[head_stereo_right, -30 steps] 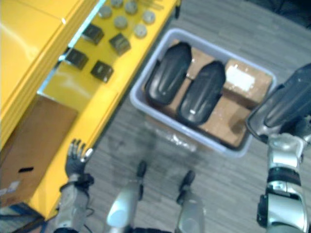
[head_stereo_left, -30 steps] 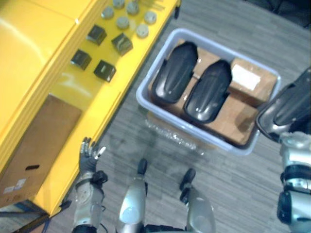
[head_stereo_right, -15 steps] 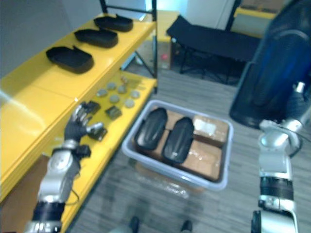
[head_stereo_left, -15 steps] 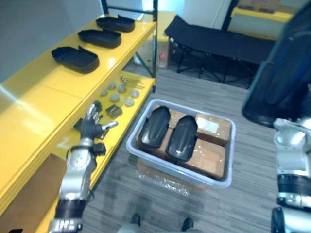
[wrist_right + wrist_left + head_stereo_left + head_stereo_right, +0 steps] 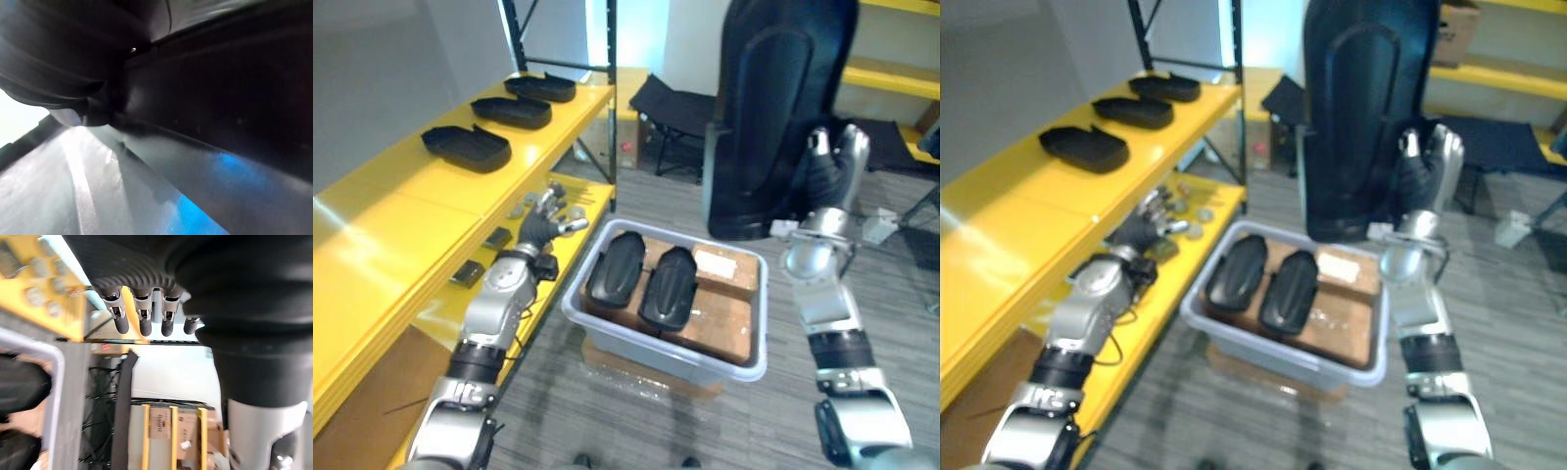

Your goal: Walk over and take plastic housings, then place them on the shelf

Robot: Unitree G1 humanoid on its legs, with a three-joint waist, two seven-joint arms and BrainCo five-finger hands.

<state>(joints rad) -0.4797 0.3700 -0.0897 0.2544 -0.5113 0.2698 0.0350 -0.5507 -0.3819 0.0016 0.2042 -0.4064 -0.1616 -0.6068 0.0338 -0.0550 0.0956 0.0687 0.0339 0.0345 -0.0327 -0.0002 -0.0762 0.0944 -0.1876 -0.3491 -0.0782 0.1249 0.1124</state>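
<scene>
So, two housings (image 5: pixel 612 269) sit in the bin (image 5: pixel 607 328). Left hand (image 5: pixel 541 228) empty, fingers spread beside the lower shelf (image 5: pixel 440 305). Right hand (image 5: pixel 827 174) grips a big housing (image 5: pixel 781 108) upright, not shelved yet. Three housings (image 5: pixel 467 147) lie on the top shelf (image 5: pixel 391 201); roughly halfway, I'd say.

**Left and right eye views:** a stereo pair on the head, set high, facing forward and down over the floor. Both take in the yellow shelf (image 5: pixel 401 211) along its front edge, the grey bin (image 5: pixel 656 348) beside it and the tall dark housing (image 5: pixel 773 98) (the small offset between the eyes shows most on this near object).

**Left wrist view:** very close, looking along the left hand (image 5: pixel 146 259) past its fingers (image 5: pixel 121 318) to the bin's rim and the shelf's edge, ground shared with the head pair.

**Right wrist view:** nearly against the housing's dark surface at the right hand (image 5: pixel 829 176).
</scene>
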